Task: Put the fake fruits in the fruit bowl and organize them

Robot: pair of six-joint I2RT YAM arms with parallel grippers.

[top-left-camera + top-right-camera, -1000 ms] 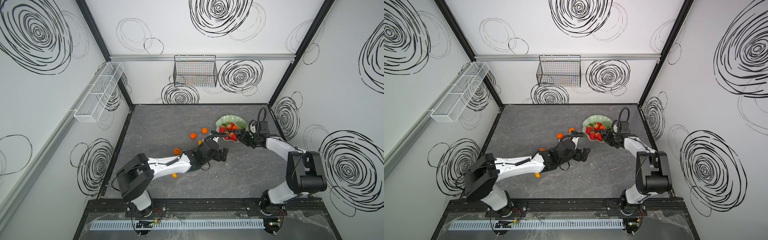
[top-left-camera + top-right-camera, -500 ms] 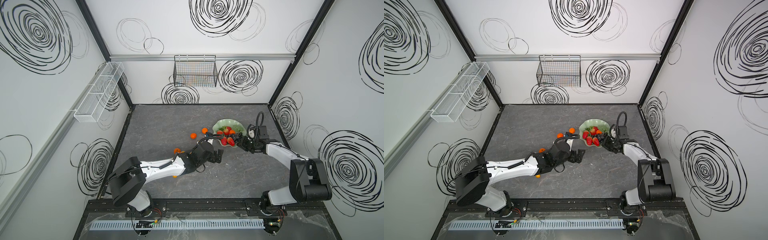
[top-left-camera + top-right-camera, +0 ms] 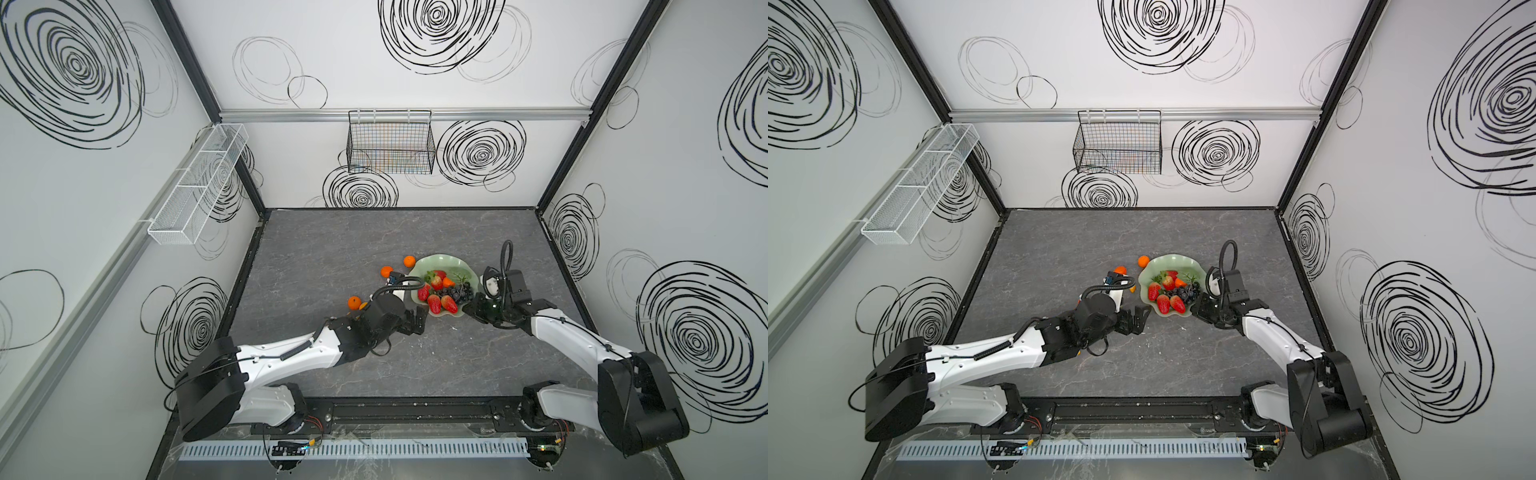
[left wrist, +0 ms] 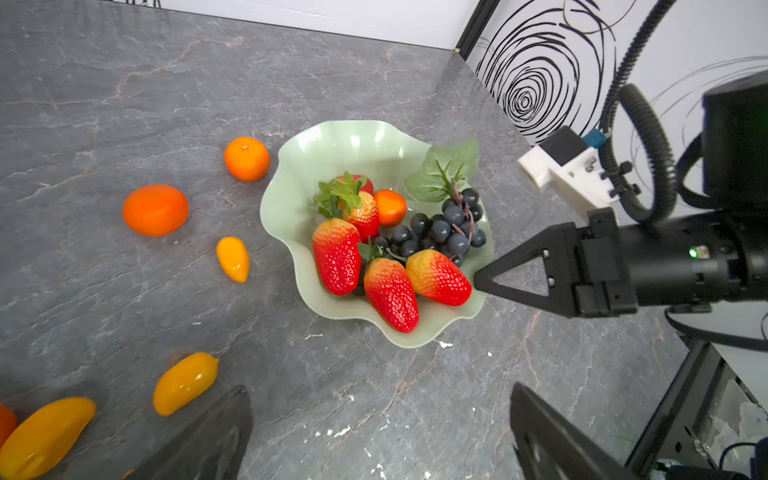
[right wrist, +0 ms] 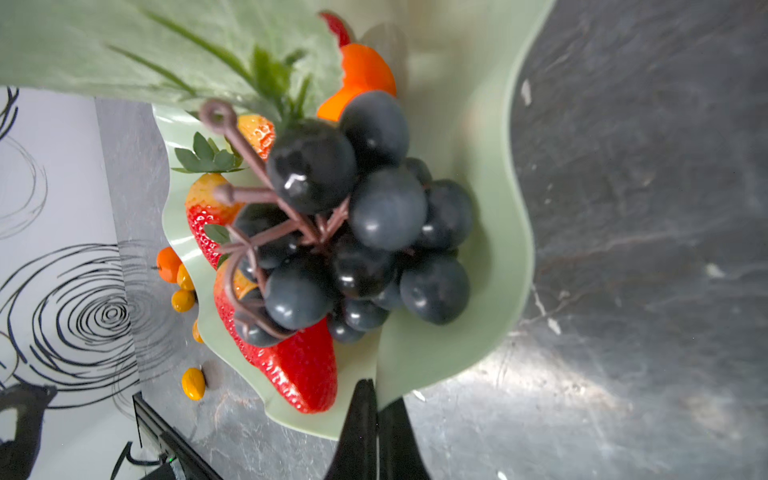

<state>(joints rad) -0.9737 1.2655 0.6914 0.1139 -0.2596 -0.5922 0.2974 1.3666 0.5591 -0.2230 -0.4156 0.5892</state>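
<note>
The pale green fruit bowl sits right of centre in both top views. It holds red strawberries, a dark grape bunch with a leaf, and one small orange fruit. My right gripper is shut on the bowl's right rim. My left gripper hangs open over bare table just in front of the bowl. Tangerines and kumquats lie on the table left of the bowl.
A black wire basket hangs on the back wall and a white mesh tray on the left wall. Another tangerine lies beside the left wrist. The right wall stands close behind the right arm.
The bowl has slid toward the front and slightly left, with the right gripper holding its rim. My left gripper, still open, has drawn back toward the front left.
</note>
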